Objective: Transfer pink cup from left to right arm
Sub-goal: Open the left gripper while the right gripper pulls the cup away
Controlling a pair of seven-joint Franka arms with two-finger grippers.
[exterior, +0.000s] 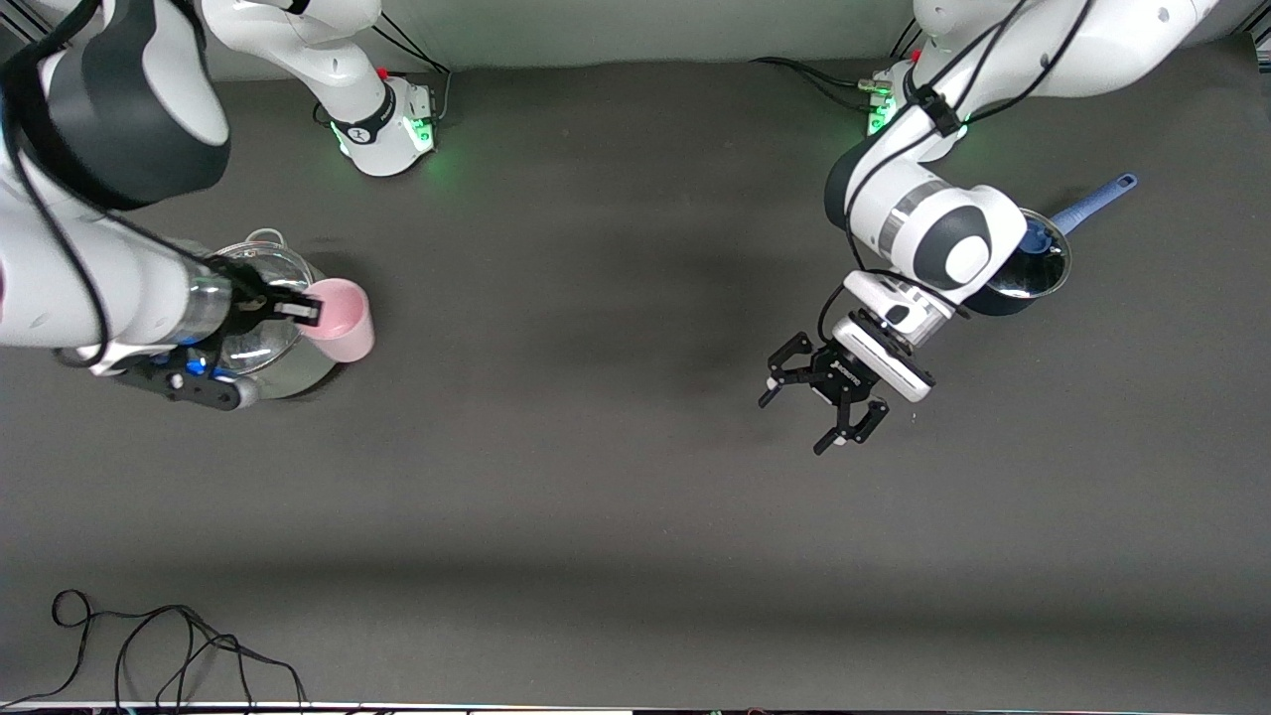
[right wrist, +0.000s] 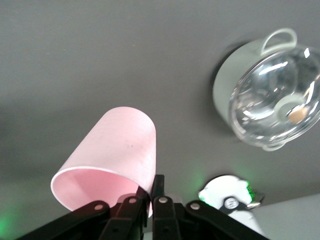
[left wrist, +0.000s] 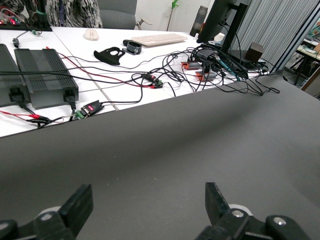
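— We see soft, even light from above on the dark grey table mat (exterior: 596,497). Wide, faint shadows lie across its middle.

— We see small green lamps glowing at both arm bases, tinting the mat there. The clear glass pot lid (right wrist: 272,102) shines with white glare.

— In the left wrist view, the black fingertips (left wrist: 75,205) close to us look blurry. The small pale-pink plastic cup (right wrist: 112,155) looks sharp.

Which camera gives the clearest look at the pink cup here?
The right wrist view: the pink cup is large at its lower left, rim pinched by the right gripper. The front view shows it smaller, beside the glass-lidded pot. The left wrist view misses it.
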